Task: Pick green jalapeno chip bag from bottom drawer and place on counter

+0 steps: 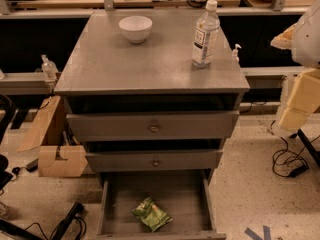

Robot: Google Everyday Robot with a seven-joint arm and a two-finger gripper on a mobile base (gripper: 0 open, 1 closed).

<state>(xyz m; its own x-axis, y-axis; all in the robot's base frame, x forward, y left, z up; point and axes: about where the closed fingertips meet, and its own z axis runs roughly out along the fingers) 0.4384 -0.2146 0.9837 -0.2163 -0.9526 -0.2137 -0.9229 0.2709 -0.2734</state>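
The green jalapeno chip bag (152, 214) lies flat on the plank floor of the open bottom drawer (112, 204), near its front middle. The counter (125, 64) is the grey top of the cabinet above. My gripper (295, 106) hangs at the far right edge of the view, beside the cabinet above the height of the counter. It is well away from the bag and holds nothing that I can see. Part of my white arm (307, 29) shows above it.
A white bowl (135, 28) stands on the counter's far part, and a clear water bottle nearer the front at right. Two knobbed drawers (154, 127) sit slightly open above the bottom drawer. Cardboard (55, 159) lies left of the cabinet. Cables (287, 161) lie on the floor at right.
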